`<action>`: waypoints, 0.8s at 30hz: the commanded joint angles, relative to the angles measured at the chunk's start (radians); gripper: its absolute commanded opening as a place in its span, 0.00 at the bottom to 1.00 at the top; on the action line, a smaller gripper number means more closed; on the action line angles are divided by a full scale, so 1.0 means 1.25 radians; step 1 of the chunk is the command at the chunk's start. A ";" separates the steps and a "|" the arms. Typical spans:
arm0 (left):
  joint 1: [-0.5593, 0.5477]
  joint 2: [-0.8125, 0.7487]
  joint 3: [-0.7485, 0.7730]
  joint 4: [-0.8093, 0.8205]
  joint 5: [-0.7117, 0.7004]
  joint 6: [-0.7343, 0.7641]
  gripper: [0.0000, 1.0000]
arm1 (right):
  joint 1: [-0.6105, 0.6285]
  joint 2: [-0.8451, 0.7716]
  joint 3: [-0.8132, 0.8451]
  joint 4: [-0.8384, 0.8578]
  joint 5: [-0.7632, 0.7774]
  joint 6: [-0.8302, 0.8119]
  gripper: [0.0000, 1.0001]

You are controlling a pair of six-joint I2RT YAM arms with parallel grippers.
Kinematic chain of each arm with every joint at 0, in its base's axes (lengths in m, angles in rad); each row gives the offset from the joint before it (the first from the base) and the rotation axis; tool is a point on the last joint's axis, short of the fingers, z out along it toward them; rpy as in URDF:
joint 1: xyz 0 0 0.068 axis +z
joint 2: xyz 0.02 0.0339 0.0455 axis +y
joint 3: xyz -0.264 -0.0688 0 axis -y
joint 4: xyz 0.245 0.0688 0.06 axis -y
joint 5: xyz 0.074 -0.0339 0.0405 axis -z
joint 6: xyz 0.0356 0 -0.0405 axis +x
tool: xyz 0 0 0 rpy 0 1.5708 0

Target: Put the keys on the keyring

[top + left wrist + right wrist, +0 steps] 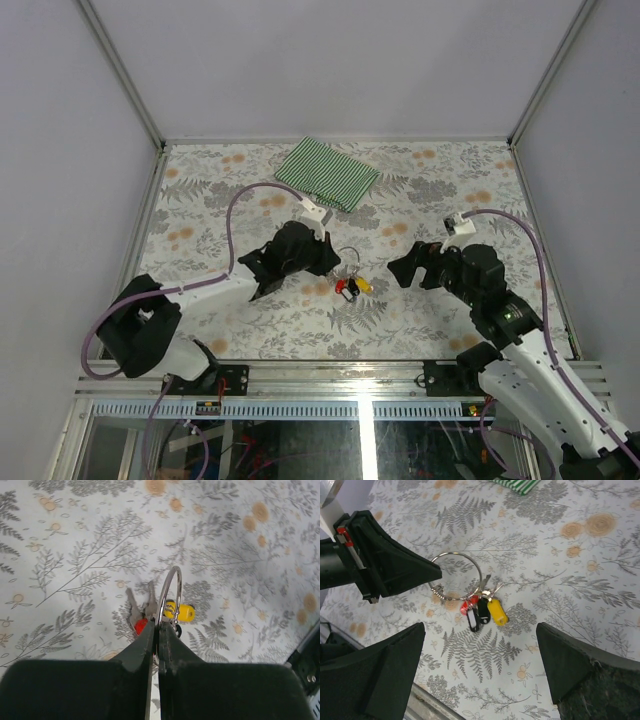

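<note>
My left gripper (333,262) is shut on the keyring (348,256), pinching the near edge of its big silver wire ring (167,592) between the fingertips (148,636). The ring (456,575) stands tilted up from the table. At its far edge sits a bunch: a red tag (465,606), a black tag (479,614), a yellow tag (496,612) and silver keys (134,608) resting on the table. I cannot tell which are threaded on. My right gripper (405,268) is open and empty, just right of the bunch, with its fingers (395,655) wide apart.
A folded green-and-white striped cloth (327,172) lies at the back of the table, behind the left gripper. The table has a leaf-patterned cover (430,200). A metal rail (350,375) runs along the near edge.
</note>
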 commanded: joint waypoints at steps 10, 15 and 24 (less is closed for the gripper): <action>0.141 0.103 -0.065 0.185 -0.021 -0.065 0.06 | -0.003 -0.183 -0.052 0.058 0.091 0.017 0.99; 0.188 0.138 -0.077 0.216 -0.021 -0.073 0.14 | -0.003 -0.167 -0.040 -0.016 0.084 0.033 0.99; 0.208 0.057 -0.083 0.169 -0.012 -0.072 0.37 | -0.003 -0.085 0.055 -0.144 0.137 -0.009 0.99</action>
